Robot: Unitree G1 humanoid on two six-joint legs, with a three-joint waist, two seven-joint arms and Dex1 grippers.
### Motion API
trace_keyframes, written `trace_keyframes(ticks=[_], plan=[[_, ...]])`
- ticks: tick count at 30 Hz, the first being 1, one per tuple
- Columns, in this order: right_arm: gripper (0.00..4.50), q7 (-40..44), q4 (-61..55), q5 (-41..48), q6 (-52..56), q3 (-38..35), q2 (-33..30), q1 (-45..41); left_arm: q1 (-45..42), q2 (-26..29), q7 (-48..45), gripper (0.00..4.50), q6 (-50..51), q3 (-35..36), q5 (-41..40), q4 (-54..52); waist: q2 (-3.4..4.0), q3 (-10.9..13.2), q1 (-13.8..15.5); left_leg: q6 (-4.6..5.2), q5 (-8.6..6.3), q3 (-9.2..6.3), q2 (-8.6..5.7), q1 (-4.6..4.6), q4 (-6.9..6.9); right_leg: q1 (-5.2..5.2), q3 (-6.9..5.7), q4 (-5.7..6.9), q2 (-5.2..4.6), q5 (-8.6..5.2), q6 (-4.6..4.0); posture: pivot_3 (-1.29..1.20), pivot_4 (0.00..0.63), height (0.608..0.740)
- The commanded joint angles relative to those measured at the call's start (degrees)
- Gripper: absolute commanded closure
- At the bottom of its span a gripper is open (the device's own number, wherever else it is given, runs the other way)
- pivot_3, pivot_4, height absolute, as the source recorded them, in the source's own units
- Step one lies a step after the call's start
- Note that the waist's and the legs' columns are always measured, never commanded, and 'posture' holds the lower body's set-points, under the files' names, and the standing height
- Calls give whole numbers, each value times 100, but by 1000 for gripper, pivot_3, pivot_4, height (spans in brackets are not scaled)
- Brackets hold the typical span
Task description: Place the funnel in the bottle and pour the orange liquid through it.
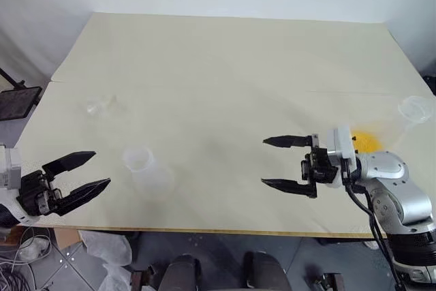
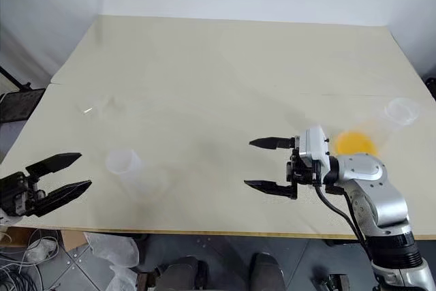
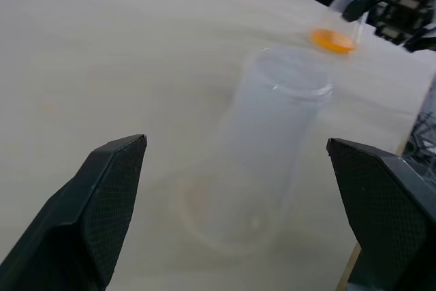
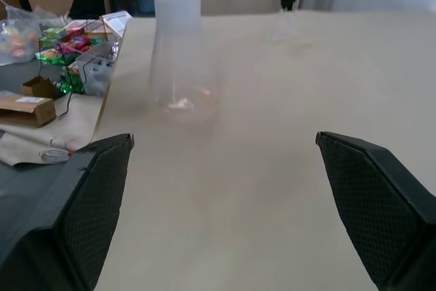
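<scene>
The frosted white bottle [image 1: 147, 170] stands near the table's front left, empty, with its neck open. The small clear funnel [image 1: 103, 106] lies on the table behind it, further left. A clear flask [image 1: 411, 110] at the right edge holds the orange liquid [image 1: 366, 142] in its base. My left gripper [image 1: 83, 172] hovers open just left of the bottle, pointing at it, and the bottle [image 3: 272, 141] sits ahead between its fingers. My right gripper [image 1: 281, 163] is open over the table, left of the flask and pointing left toward the bottle [image 4: 178, 52].
The pale table [image 1: 225, 73] stretches wide behind and between the grippers. A dark stand [image 1: 17, 100] sits off the left edge. Boxes and clutter [image 4: 48, 66] lie on the floor beyond that side.
</scene>
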Motion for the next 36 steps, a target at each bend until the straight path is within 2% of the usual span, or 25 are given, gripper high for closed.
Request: trace_keyframes(ticks=[1,11,14,17,19,23,26,30,34,36], plan=[[7,30,-21,0,-164,-220,-68,35,-278,-13,-57,0,-161,-444,147,-211,0,0,0,0,0,1,0,2,0,0,1,1,0,0,0,0,150,740],[7,-261,-518,92,-51,-495,-139,530,-1200,-358,-15,0,-594,-1500,683,336,0,0,8,0,0,5,0,0,0,-3,1,3,3,0,0,0,150,740],[0,-364,-636,97,-36,-584,-154,684,-1379,-409,-27,651,-693,-1603,769,493,0,0,8,0,0,4,1,0,-1,-3,-2,2,4,0,0,0,150,740],[0,-427,-698,102,-21,-631,-155,772,-1464,-430,-62,1629,-793,-1661,834,574,0,0,1,0,0,5,2,1,-1,-3,-2,3,4,0,0,0,150,740],[0,-469,-735,80,-46,-648,-146,845,-1568,-475,-48,2074,-792,-1685,775,587,1,0,-1,0,0,6,3,2,-1,-3,-1,3,5,0,0,0,150,740],[0,-704,-870,32,-92,-832,-108,1155,-2015,-579,83,2118,-640,-1922,637,375,0,0,65,0,0,2,0,0,1,-2,-2,3,3,0,0,0,150,740],[0,-928,-992,2,-134,-1165,-109,1549,-2811,-754,293,2118,-379,-2356,612,286,0,0,163,0,0,-5,-5,-3,6,0,-3,6,0,0,0,0,150,740],[0,-1217,-1172,-31,-215,-1556,-33,2097,-3951,-1147,338,2118,-400,-3139,1047,656,-2,-2,163,0,0,3,-14,-8,9,5,-9,9,0,0,1,0,150,740],[0,-1561,-1548,-67,-295,-1879,179,2819,-5474,-2049,299,2118,-715,-4233,1927,2015,-2,-2,164,0,0,32,-10,-5,5,5,-19,9,5,0,1,0,150,740],[0,-1754,-1745,-67,-318,-1970,318,3065,-6071,-2610,281,2118,-988,-4535,2242,2860,-2,-2,184,0,0,39,-12,-7,8,5,-21,9,5,0,1,0,150,740]])
